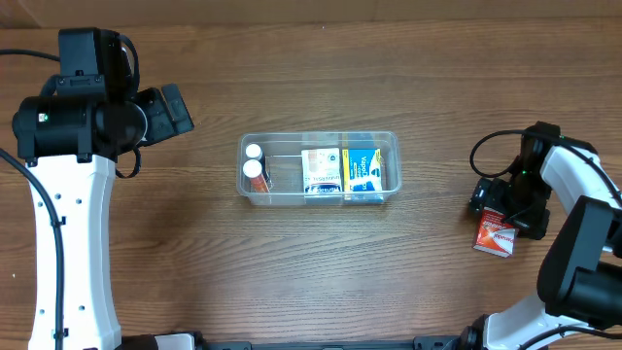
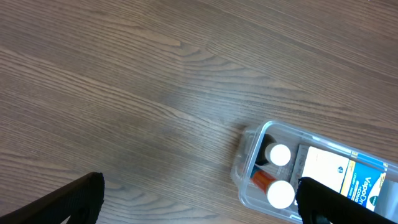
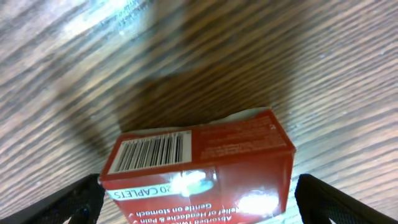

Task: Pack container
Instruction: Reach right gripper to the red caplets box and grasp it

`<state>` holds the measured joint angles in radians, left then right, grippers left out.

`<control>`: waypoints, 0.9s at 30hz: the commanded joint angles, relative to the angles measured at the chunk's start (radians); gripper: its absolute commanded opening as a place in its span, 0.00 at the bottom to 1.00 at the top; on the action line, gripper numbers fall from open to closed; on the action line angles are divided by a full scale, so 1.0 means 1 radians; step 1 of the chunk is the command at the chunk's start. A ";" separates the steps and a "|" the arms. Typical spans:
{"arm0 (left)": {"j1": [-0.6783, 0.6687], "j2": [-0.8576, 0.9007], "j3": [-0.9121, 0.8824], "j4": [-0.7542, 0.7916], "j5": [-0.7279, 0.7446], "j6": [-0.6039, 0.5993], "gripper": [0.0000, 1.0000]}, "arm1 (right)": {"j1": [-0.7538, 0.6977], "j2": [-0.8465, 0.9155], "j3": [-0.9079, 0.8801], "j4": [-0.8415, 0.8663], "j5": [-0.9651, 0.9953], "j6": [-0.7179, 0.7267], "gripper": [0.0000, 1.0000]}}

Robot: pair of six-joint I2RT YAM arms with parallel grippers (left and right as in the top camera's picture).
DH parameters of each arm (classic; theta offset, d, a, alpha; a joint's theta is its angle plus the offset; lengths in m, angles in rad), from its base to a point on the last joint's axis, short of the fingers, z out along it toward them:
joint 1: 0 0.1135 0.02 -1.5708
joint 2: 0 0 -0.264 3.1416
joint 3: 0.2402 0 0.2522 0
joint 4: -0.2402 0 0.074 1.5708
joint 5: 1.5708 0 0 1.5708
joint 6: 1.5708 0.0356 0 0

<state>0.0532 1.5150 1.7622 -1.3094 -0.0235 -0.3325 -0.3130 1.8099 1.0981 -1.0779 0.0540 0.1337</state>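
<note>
The clear plastic container (image 1: 389, 146) stands at the table's middle. It holds two white-capped bottles (image 1: 254, 161), a white and blue box (image 1: 322, 171) and a blue box (image 1: 362, 170). My left gripper (image 1: 180, 109) is open and empty, up and to the left of it. In the left wrist view, the container's end (image 2: 244, 163) with the bottles (image 2: 279, 154) shows at lower right, near my left gripper (image 2: 199, 202). A red caplet box (image 1: 495, 238) lies on the table at far right. My right gripper (image 3: 199, 202) is open and straddles that red box (image 3: 199, 158), just above it.
The table is bare wood (image 1: 321, 272) around the container. The right arm's cable (image 1: 481, 151) loops just left of its wrist. The left arm's white link (image 1: 68, 243) runs down the left side.
</note>
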 commanded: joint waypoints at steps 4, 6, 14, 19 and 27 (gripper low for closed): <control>0.001 0.002 0.006 0.004 -0.013 0.023 1.00 | -0.003 0.001 -0.062 0.045 -0.034 -0.004 1.00; 0.001 0.002 0.006 0.004 -0.013 0.023 1.00 | -0.003 0.001 -0.062 0.044 -0.034 -0.004 0.99; 0.001 0.002 0.006 0.004 -0.013 0.023 1.00 | -0.003 0.001 -0.062 0.056 -0.034 -0.004 0.76; 0.001 0.002 0.006 0.004 -0.013 0.023 1.00 | -0.003 0.001 -0.062 0.062 -0.034 -0.004 0.70; 0.001 0.002 0.006 0.004 -0.013 0.023 1.00 | -0.001 0.000 0.002 0.034 -0.031 -0.003 0.65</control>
<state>0.0532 1.5150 1.7622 -1.3094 -0.0238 -0.3325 -0.3126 1.8084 1.0466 -1.0325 0.0261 0.1299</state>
